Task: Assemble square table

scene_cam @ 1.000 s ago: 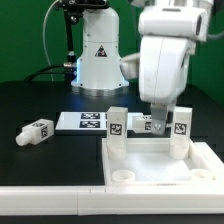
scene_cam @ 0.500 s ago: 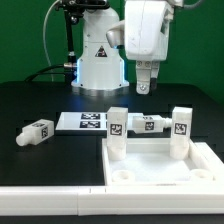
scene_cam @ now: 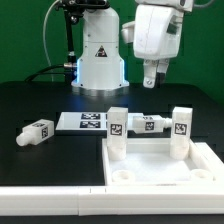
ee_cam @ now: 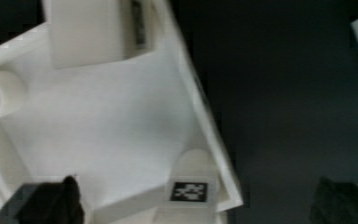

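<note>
The white square table top [scene_cam: 160, 168] lies at the front on the exterior view's right. Two tagged white legs stand upright in its far corners [scene_cam: 117, 125] [scene_cam: 181, 122]. A third leg [scene_cam: 148, 123] lies on its side between them. A fourth leg [scene_cam: 36, 131] lies loose on the black table at the exterior view's left. My gripper [scene_cam: 153, 76] hangs high above the far edge of the top, open and empty. In the wrist view the top [ee_cam: 105, 130] and a tagged leg [ee_cam: 194, 185] show between my gripper's [ee_cam: 202, 205] spread dark fingers [ee_cam: 51, 200].
The marker board [scene_cam: 85, 121] lies flat behind the top, near the robot's base [scene_cam: 100, 60]. A long white rail [scene_cam: 50, 195] runs along the front edge. The table surface is black.
My gripper has risen from between the two upright legs, where it was already well off the table, to well above them. It has drifted slightly left. The legs have not moved.
</note>
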Robot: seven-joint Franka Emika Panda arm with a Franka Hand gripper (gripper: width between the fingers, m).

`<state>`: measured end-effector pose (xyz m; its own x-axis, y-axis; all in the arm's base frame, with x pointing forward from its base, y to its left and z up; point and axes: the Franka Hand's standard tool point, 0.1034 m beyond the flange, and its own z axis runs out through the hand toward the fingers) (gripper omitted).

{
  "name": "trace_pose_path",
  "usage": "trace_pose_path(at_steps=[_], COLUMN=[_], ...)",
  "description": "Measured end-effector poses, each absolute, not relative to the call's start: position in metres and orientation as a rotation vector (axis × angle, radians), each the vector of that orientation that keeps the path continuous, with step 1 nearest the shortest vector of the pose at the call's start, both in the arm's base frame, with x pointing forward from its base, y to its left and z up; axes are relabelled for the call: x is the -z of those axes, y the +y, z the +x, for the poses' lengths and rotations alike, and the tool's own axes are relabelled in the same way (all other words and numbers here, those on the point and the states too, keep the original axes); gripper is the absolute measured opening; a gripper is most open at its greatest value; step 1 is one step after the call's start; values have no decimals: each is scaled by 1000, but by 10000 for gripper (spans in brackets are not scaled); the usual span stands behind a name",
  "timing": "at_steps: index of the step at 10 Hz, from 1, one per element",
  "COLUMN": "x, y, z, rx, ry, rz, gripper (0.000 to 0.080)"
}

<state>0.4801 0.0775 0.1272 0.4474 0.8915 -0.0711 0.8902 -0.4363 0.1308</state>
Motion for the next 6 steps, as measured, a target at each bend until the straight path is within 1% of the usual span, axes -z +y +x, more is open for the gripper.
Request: trace_pose_path(at_steps=[1, 3, 5, 6], x=[-121, -123, -120, -108], y=[89, 82, 83, 78], z=[463, 471, 469, 460], rx=[14, 12, 19, 41], ry=[1560, 1605, 1609, 1599], rz=[2531, 2511, 2511, 2536], gripper=[648, 648, 648, 648])
